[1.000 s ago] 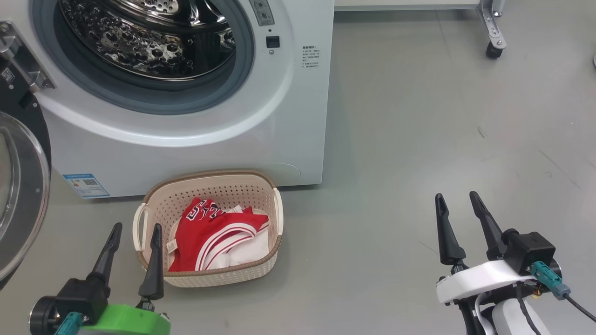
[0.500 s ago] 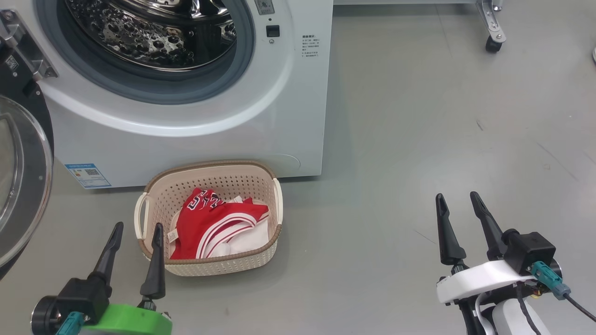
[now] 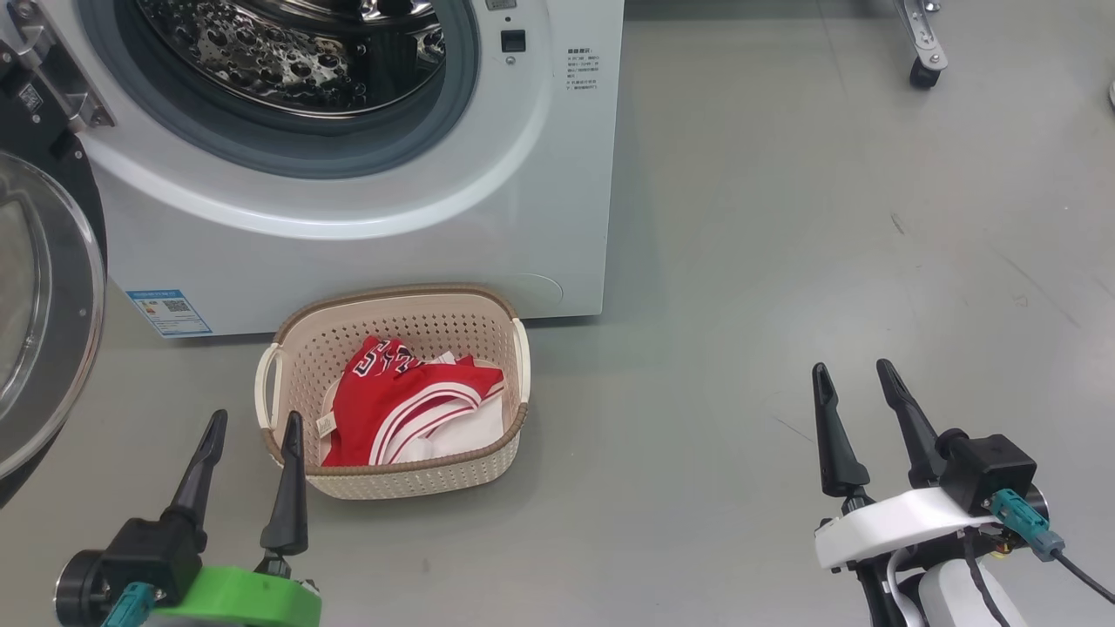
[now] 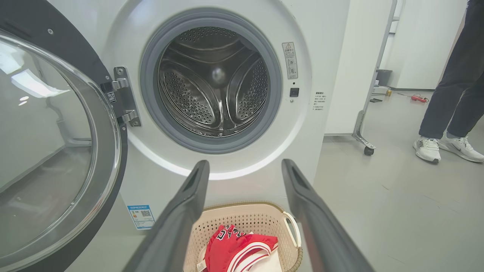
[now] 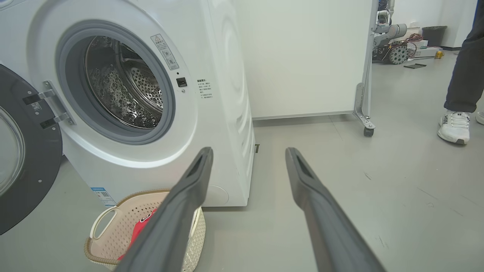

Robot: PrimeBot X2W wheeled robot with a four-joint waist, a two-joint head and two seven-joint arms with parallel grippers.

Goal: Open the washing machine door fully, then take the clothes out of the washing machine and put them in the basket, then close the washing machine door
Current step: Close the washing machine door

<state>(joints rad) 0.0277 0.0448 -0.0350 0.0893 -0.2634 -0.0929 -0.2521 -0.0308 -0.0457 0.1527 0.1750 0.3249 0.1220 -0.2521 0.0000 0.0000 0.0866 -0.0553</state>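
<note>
left claw (image 3: 256,415) wide, empty | washing machine door (image 3: 39,313) stands open at its 10 o'clock, well apart from right claw (image 3: 852,366) (wide too) | clothes (image 3: 409,409) lie in basket (image 3: 392,292) at 3 o'clock

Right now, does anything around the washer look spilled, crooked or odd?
Nothing stands out. The clothes lie inside the basket, which stands upright before the washing machine; the drum looks empty and the washing machine door hangs open, not yet closed.
</note>
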